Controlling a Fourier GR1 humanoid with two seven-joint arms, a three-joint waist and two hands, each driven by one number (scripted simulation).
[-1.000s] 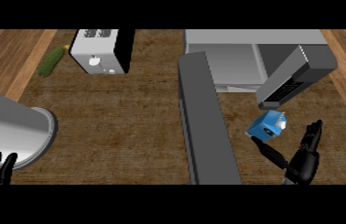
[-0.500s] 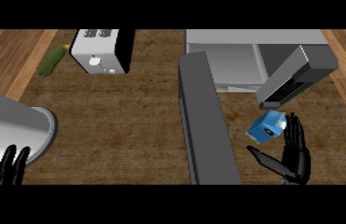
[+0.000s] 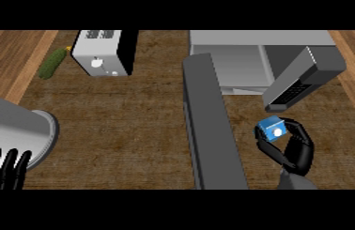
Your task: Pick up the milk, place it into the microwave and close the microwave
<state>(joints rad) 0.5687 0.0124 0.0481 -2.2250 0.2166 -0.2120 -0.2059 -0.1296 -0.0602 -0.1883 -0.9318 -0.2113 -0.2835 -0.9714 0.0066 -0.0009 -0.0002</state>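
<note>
We are looking down on the microwave (image 3: 258, 37), which is standing at the far right of the table (image 3: 125, 116) with its cavity showing pale and bare. Its door (image 3: 212, 130) is hanging wide open, stretching from the microwave's left corner towards us as a long grey slab. On the microwave's right side a dark panel (image 3: 305, 76) with small buttons is slanting out over the table.

We are holding the milk (image 3: 273, 129), a small blue carton with a white spot, in front of the microwave, outside the cavity, right of the open door and just below the dark panel. Our right hand (image 3: 297, 151) is wrapping round it, the black fingers curling over the carton's right side and the thumb closing in from the lower left, so the hand is clamped on the milk. We cannot tell whether the carton is touching the table or being carried above it.

Left of the microwave, beyond the door, a white and black toaster (image 3: 104, 53) is standing, and further left a green cucumber (image 3: 52, 64) is lying. Well to the front-left of the microwave a grey round vessel (image 3: 24, 130) is sitting, and just before it our left hand (image 3: 14, 170) is resting open, fingers straight and apart, pointing up.
</note>
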